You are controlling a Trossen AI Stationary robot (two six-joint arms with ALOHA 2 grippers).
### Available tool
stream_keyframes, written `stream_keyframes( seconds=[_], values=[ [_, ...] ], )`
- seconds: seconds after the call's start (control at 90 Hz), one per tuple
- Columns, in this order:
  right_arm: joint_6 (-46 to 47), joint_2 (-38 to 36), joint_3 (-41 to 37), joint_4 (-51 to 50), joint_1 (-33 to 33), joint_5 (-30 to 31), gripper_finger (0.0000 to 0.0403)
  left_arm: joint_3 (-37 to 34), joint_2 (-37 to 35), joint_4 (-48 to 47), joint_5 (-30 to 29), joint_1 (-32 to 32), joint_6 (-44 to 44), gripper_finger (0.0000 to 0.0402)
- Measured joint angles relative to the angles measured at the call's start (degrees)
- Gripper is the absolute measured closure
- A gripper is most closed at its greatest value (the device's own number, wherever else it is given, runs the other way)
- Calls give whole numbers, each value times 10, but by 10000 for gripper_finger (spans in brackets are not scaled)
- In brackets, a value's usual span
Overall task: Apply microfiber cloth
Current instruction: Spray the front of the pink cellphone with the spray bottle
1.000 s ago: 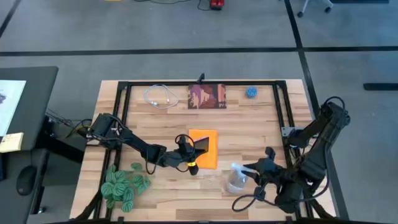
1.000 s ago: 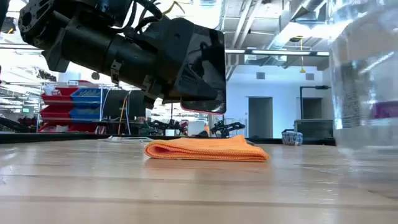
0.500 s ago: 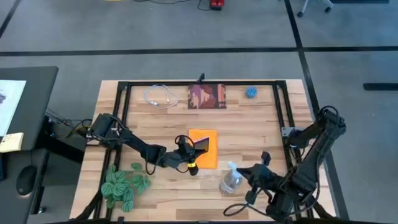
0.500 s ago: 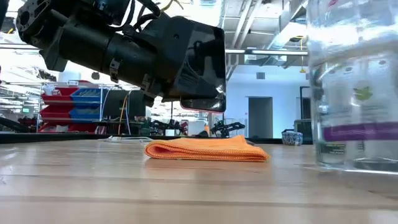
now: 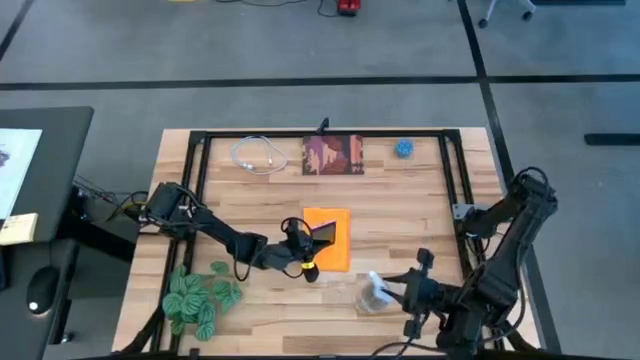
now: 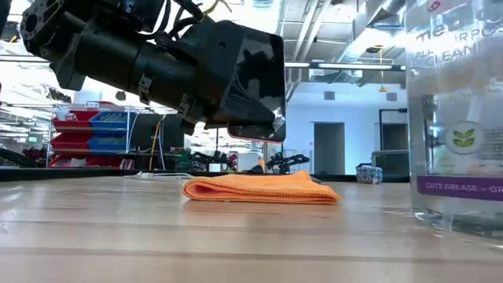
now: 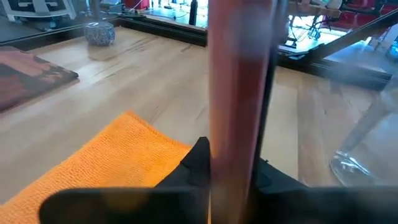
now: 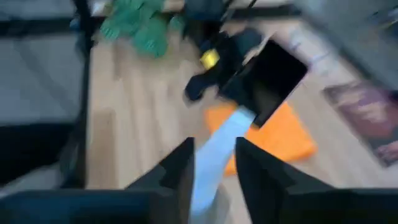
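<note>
The orange microfiber cloth (image 5: 337, 243) lies folded flat on the table's middle (image 6: 259, 189). Just above it my left gripper (image 5: 306, 250) is shut on a black smartphone (image 5: 325, 232), which shows clear of the cloth in the low view (image 6: 255, 86). Toward the near right, my right gripper (image 5: 400, 294) is shut on a clear spray bottle (image 5: 375, 293). That bottle looms large at the right of the low view (image 6: 460, 118). My left gripper pinches the smartphone's near end (image 7: 239, 168) between its two fingers, reaching in level from the table's left. The phone stands on edge between the fingers, its screen tilted, lifted clear above the cloth. My right gripper has the spray bottle's body (image 8: 217, 155) between its two fingers (image 8: 180, 174), coming level from the table's right. The bottle stands upright; whether its base touches the table I cannot tell.
At the far edge lie a white cable (image 5: 255, 155), a dark red-brown printed square (image 5: 333, 155) and a small blue ball (image 5: 403, 148). A green plant (image 5: 200, 295) sits at the near left. Black frame rails (image 5: 455, 180) run along the table's sides.
My right gripper has carried the spray bottle toward the table's near edge and slightly left, keeping it upright. The left gripper and the phone have stayed above the cloth.
</note>
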Motion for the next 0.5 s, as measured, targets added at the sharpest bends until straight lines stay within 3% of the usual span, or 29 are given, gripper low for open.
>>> stream_keyframes(
  seconds=[0.156, 0.3, 0.367, 0.5],
  values=[
    [72, -6, 14, -79, -3, -88, 241, 0, 0, 0, 0, -1, 0, 390],
    [60, 5, 13, -141, 19, -72, 237, 0, 0, 3, 1, -3, 0, 390],
    [48, 9, 7, -145, 28, -94, 229, 0, 0, 3, 1, -4, 0, 390],
    [25, 3, 9, -88, 31, -93, 191, 0, 0, 3, 0, -6, 1, 390]
  ],
)
